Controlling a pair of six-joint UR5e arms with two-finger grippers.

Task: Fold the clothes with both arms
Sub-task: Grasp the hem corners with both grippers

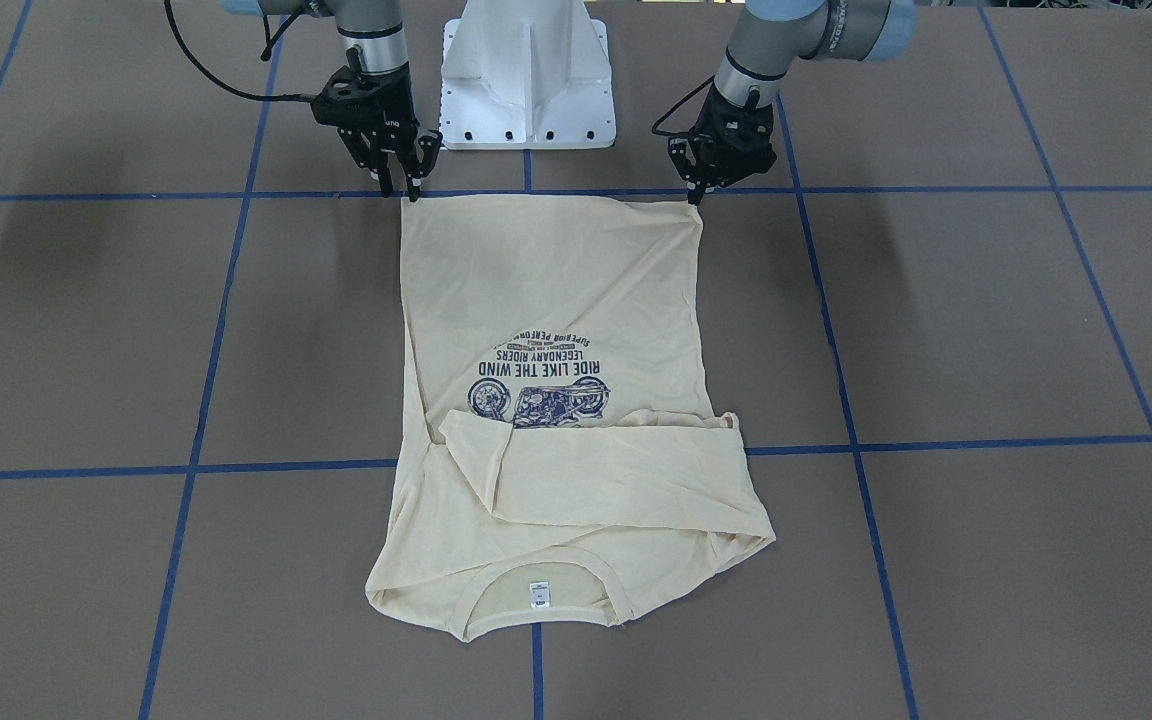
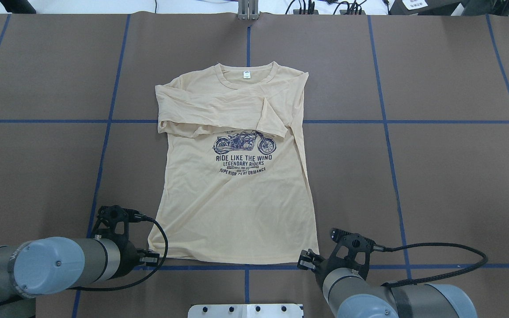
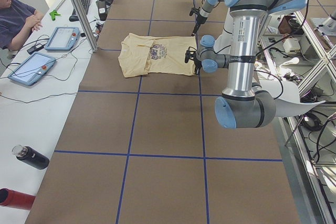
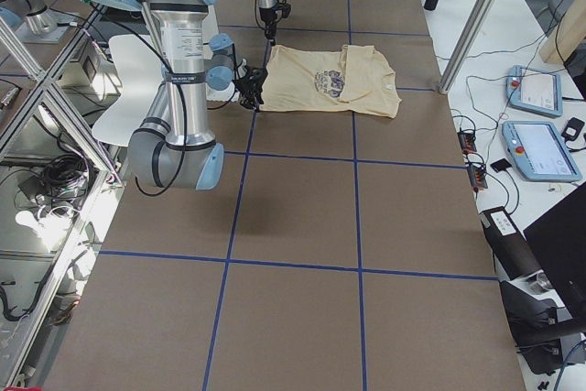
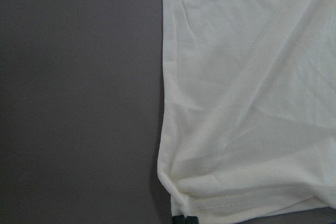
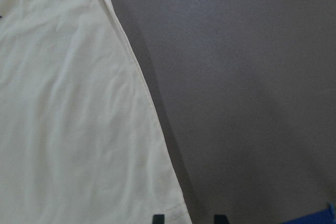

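Overhead exterior view: one cream long-sleeved shirt (image 2: 237, 212) is laid flat, print side up, at the middle of the brown tabletop (image 2: 435, 176). Its collar is turned away from the robot and its hem lies nearest the base. Two sleeves (image 2: 219, 110) are folded across the chest, down to the top of the one motorcycle print (image 2: 245, 150). One white neck label (image 2: 246, 75) is shown inside the collar. Two arms are counted, each with one tool at a hem corner. The left tool (image 1: 698, 192) is pinched closed on the puckered corner of the shirt. The right tool (image 1: 404, 185) is spread apart, with one of its fingertips (image 6: 157, 217) over the cloth and the other over bare tabletop. Beside the tabletop, one person (image 3: 18, 17), two tablets (image 3: 62, 39), one black bottle (image 3: 30, 157) and one red bottle (image 3: 13, 199) are seen.
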